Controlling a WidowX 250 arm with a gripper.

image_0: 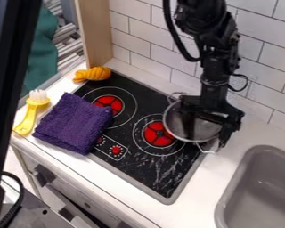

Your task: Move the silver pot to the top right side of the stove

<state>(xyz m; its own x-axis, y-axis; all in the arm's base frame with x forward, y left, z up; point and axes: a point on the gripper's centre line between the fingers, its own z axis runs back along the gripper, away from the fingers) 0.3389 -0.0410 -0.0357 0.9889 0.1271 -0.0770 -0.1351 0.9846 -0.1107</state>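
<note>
White tiles (pixel 261 33) stand behind the stove (pixel 146 171). The claw (pixel 208 135) is closed on the silver pot's rim, holding it tilted above the stove.

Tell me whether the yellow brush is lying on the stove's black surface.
No, the yellow brush lies on the white counter, just left of the purple cloth.

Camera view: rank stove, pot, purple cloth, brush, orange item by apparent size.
Largest to smallest:
1. Stove
2. Purple cloth
3. Pot, partly hidden
4. Brush
5. Orange item
</note>
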